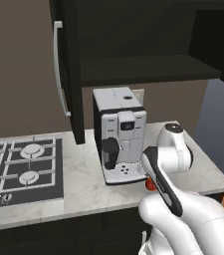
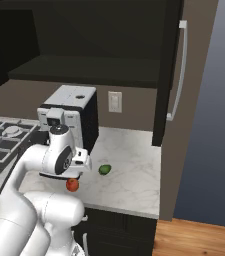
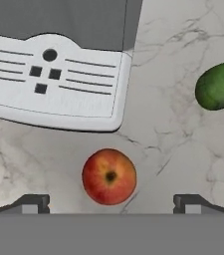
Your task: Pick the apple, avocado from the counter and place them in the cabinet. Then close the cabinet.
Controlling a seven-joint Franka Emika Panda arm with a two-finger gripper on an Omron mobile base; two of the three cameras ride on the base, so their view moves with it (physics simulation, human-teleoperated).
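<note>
- coffee machine [image 1: 119,134], white and black, stands toward the back of the worktop
- black gas hob [image 1: 21,172] at the left end
- wall socket [image 2: 114,102] behind

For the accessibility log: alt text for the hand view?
A red-orange apple lies on the marbled counter between the open gripper's fingertips, apart from both. The coffee machine's drip tray sits beyond it, a green avocado at the right edge.

Around the apple [image 3: 109,176] the surface [image 3: 173,139] lay bare; the coffee machine's tray [image 3: 54,82] crowded its 11 o'clock, the avocado [image 3: 218,85] sat at 2 o'clock.
</note>
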